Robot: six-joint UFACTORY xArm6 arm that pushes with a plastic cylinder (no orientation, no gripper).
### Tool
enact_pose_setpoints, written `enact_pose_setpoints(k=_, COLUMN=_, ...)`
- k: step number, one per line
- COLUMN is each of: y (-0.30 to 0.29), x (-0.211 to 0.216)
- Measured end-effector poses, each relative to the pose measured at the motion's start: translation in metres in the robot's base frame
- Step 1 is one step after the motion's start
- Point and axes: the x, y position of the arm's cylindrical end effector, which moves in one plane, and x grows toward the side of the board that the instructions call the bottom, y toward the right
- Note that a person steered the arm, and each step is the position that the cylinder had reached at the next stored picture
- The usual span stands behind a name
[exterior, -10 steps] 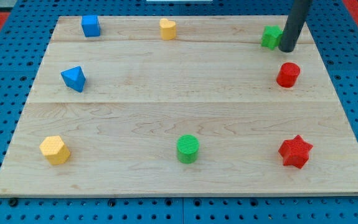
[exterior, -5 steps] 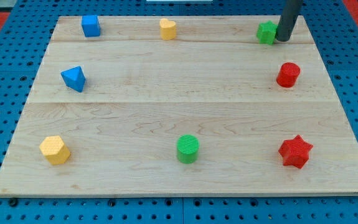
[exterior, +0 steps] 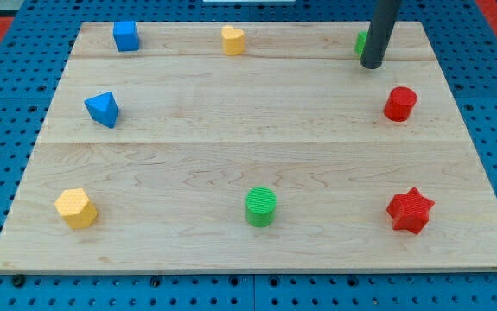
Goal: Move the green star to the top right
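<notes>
The green star (exterior: 361, 42) sits near the view's top right of the wooden board (exterior: 257, 250), mostly hidden behind my dark rod; only a green sliver shows at the rod's left. My tip (exterior: 372, 66) rests on the board just in front of the star, on its lower right side, touching or nearly touching it.
A red cylinder (exterior: 399, 104) stands below and right of my tip. A red star (exterior: 410, 210) is at the bottom right, a green cylinder (exterior: 261, 206) at bottom middle, a yellow hexagon (exterior: 76, 207) at bottom left. A blue triangle (exterior: 102, 109), blue cube (exterior: 126, 35) and yellow heart (exterior: 232, 40) lie left.
My tip moved left, from the star's right side across its front. The star shifted slightly left and is now largely covered by the rod.
</notes>
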Motion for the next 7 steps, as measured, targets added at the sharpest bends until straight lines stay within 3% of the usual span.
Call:
enact_pose_setpoints(k=5, y=0.017, x=-0.007)
enact_pose_setpoints(k=7, y=0.017, x=-0.045)
